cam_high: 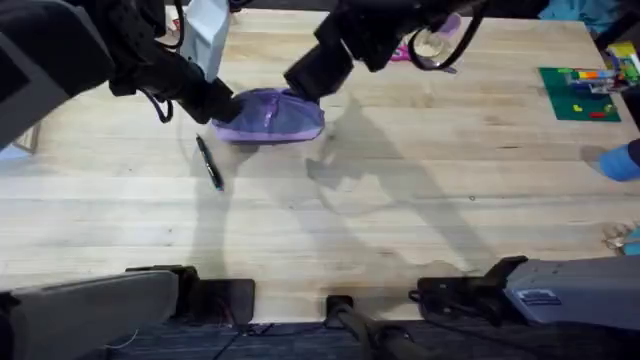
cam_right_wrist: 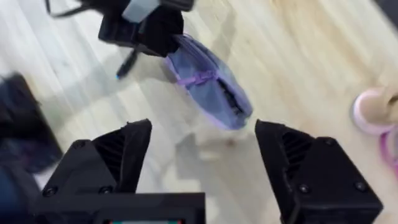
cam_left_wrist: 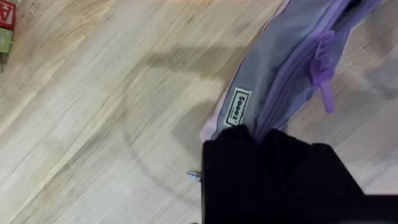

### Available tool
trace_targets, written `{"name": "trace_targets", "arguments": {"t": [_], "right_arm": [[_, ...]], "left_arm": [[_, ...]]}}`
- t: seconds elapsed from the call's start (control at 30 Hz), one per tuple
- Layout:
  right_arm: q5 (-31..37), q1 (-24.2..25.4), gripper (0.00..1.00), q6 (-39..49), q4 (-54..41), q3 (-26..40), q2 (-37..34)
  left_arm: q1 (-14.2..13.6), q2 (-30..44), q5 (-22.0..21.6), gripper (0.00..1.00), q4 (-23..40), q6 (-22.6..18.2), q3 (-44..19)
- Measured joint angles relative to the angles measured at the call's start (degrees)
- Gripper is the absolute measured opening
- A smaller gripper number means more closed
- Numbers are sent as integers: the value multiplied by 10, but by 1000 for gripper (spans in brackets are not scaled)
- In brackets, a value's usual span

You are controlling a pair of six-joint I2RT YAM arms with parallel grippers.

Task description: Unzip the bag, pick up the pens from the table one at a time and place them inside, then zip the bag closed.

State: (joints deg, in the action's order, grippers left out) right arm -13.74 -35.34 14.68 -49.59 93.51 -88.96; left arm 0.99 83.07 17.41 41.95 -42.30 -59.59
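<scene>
Lavender bag (cam_high: 268, 116) on plank table (cam_high: 400, 230), left gripper (cam_high: 222, 106) clamping its end, right gripper (cam_right_wrist: 202, 155) spread wide, pen (cam_high: 209, 163) nearby

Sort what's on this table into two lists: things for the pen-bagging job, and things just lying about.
For the job:
- the bag, lavender with a grey panel, its end gripped by the left hand
- the pen, lying on the table in front of the bag
- the right hand, open

Lying about:
- the green board with coloured pieces, far right
- the pink item at the far edge
</scene>
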Motion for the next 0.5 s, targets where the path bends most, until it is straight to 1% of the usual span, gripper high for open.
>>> {"name": "trace_targets", "arguments": {"t": [0.2, 0.33, 0.5], "right_arm": [[4, -27, 996, -183, -1, 0, 0], [4, -43, 996, -284, -1, 0, 0], [10, -47, 996, -361, 11, 0, 0]], "left_arm": [[0, 0, 0, 42, -2, 0, 0], [0, 0, 0, 42, -2, 0, 0], [0, 0, 0, 41, -2, 0, 0]]}}
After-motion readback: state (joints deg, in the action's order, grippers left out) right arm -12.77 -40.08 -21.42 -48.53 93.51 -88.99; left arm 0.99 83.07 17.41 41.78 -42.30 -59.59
